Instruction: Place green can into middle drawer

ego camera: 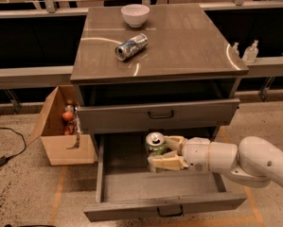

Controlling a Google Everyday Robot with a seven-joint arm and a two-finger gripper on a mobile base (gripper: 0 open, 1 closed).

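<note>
Gripper [162,151] at lower centre of frame, reaching in from the right, clenched on the green can [155,144] from the side. Can upright, pull-tab up, inside the open middle drawer [145,186], near its back; contact with the drawer floor not discernible. Side grasp probably chosen to clear the partly open top drawer [131,118] directly above. Judged next: lower until seated, then release. Silver can [130,47] lying on the desk [188,46], upper centre, not involved.

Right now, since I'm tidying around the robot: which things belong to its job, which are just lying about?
Job: green can, clamped in the gripper inside the open middle drawer.
Lying about: silver-blue can, white bowl, cardboard box, two bottles, top drawer.
</note>
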